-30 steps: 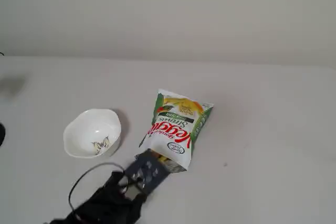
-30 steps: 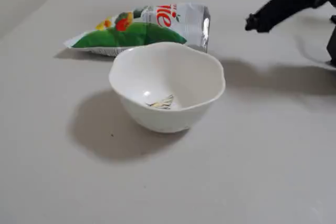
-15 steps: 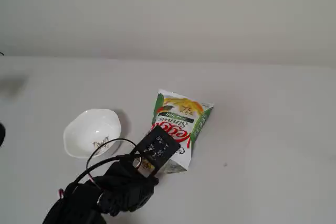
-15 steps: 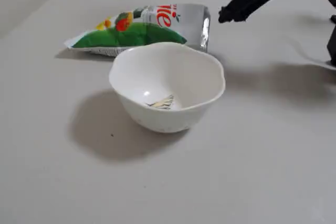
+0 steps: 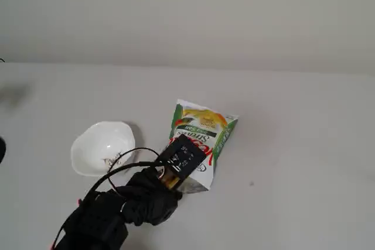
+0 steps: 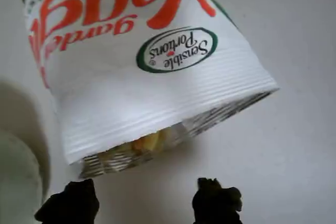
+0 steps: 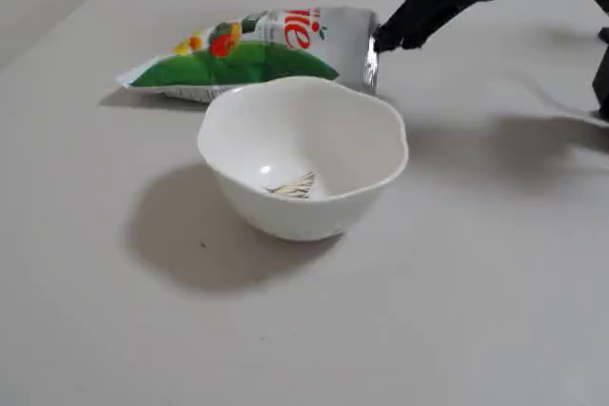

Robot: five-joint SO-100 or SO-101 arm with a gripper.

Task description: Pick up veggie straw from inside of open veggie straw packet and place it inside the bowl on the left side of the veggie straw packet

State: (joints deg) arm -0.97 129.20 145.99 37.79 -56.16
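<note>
Gripper: the gripper [image 6: 144, 203] is hanging just in front of the bag's open mouth; in the wrist view its two dark fingertips [image 6: 71, 203] are standing apart with bare table between them, clamping nothing. In a fixed view the gripper [image 7: 385, 41] is sitting at the bag's silvery end.
Arm: the black arm [image 5: 123, 209] is reaching in from the lower left of a fixed view, its wrist block covering the near part of the bag.
Bag: the snack bag [image 6: 131, 66] is lying flat, printed side up, mouth facing the gripper. In a fixed view the bag [image 5: 202, 130] is lying angled, picture end pointing away from the arm.
Bag edge: the lower lip of the mouth is sagging onto the table; the ribbed white upper lip is arching over a narrow silvery slot.
Snack: yellow straw pieces [image 6: 149, 141] are showing inside the mouth, bunched near its middle; a single stick cannot be told apart.
Bowl: the white bowl [image 7: 303, 154] with a wavy rim is standing upright near the bag, not touching it, a small dark drawing at its bottom. In a fixed view the bowl [image 5: 101, 147] is sitting left of the bag.
Open room: bare table is lying right of the bag and around the bowl.
Surface: the table [image 5: 293, 168] is plain pale grey, matte.
Room: a plain light wall [image 5: 187, 16] is rising behind the table.
</note>
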